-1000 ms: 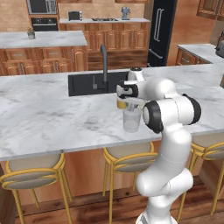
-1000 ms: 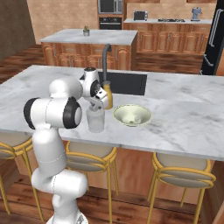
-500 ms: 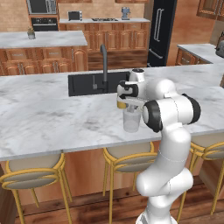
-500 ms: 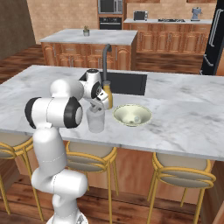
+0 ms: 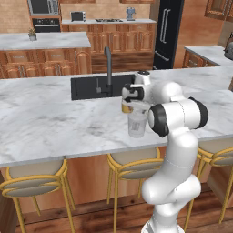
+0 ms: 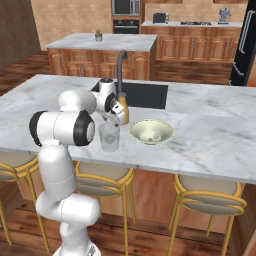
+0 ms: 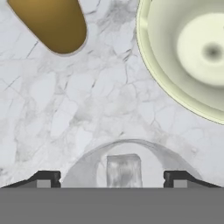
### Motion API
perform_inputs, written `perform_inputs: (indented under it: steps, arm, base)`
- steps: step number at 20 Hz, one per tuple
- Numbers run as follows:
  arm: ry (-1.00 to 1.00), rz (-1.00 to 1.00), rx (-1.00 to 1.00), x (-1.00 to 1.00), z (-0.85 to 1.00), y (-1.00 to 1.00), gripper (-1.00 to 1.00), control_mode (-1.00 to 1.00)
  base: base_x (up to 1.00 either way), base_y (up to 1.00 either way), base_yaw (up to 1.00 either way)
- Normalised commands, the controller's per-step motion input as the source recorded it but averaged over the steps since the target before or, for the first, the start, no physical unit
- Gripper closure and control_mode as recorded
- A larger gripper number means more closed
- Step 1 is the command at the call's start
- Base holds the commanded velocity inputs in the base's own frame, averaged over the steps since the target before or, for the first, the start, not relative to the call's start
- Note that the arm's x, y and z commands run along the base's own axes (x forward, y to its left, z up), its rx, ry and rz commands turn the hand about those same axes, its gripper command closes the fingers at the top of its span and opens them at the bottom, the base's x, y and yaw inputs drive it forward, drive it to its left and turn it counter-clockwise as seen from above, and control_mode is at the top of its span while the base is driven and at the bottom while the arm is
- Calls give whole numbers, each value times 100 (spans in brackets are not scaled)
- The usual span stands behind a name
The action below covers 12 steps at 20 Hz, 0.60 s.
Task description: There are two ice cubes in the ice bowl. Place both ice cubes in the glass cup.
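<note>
My gripper [image 7: 111,178] hangs just above the glass cup [image 7: 127,151], its fingertips [image 7: 43,178] spread wide with nothing between them. Inside the clear tumbler lies one ice cube [image 7: 124,170]. From the right base view the gripper [image 6: 111,118] sits over the glass cup [image 6: 109,138] on the marble counter, and the pale yellow-green ice bowl [image 6: 151,131] stands just to its right. A small pale lump [image 6: 156,135] rests in the bowl, perhaps the other ice cube. The left base view shows the glass cup [image 5: 137,124] under the gripper [image 5: 134,103].
An orange bottle [image 6: 122,108] stands just behind the glass, close to the hand, and also appears as the orange bottle [image 7: 50,24]. A black sink [image 6: 142,95] with a tall faucet [image 6: 120,67] lies farther back. Stools [image 6: 210,200] line the counter's front edge.
The jaws have opened wide over the glass, and the ice cube now lies inside it. The arm has stayed in place.
</note>
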Motion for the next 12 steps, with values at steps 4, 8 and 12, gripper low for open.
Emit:
perform_inputs:
  steps: [4,8,12]
  arm:
    - [-10,0,0,-20,39,-27,-100,-100]
    - [-15,0,-1,-67,38,-68,-100,-100]
    - [-11,0,-5,-72,2,-83,-100,-100]
  base:
    - [0,0,0]
    - [0,0,0]
    - [0,0,0]
